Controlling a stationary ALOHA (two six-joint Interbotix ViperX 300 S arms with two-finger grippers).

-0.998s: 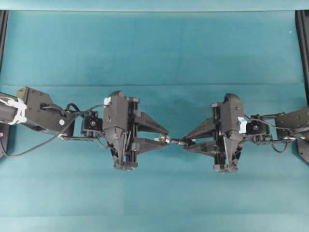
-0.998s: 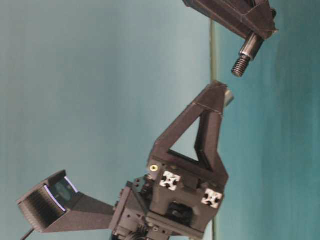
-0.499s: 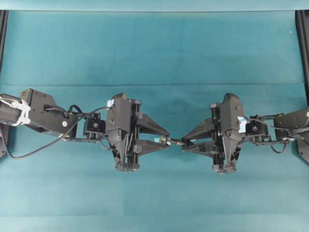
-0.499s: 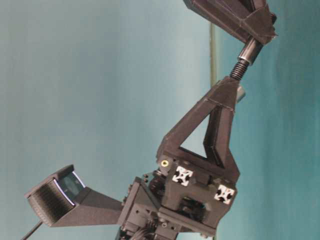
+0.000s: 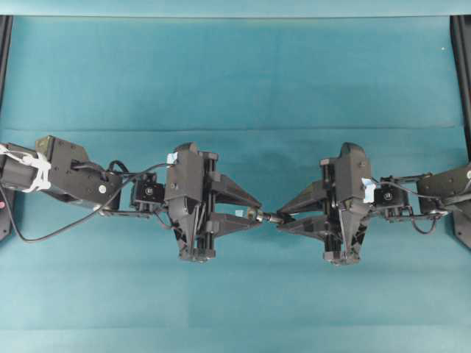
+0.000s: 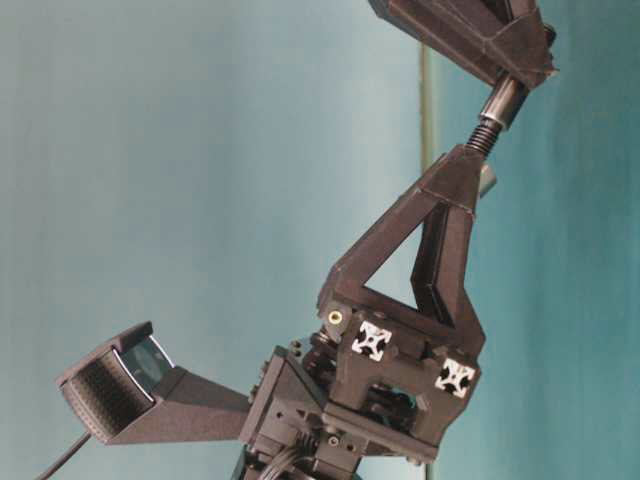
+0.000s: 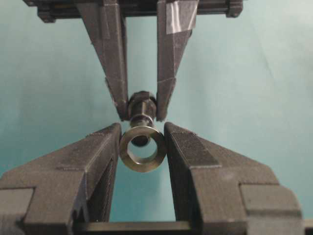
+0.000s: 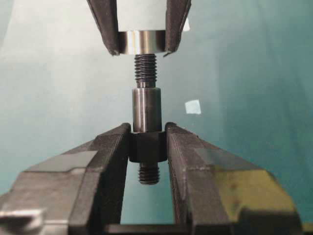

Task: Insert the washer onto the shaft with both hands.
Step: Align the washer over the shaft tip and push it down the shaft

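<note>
In the overhead view you have the left gripper [image 5: 254, 211] on the left and the right gripper [image 5: 282, 218] on the right, tips facing each other at mid-table [image 5: 235, 73]. Between the tips sits the washer [image 5: 252, 214], clamped between the left fingers [image 7: 102, 152], with the shaft [image 5: 269, 217] just to its right, gripped at its collar by the right fingers [image 8: 110, 152]. Your right wrist view shows the threaded end entering the washer's underside. A tape scrap [image 8: 192, 106] lies on the table to the right of the shaft.
</note>
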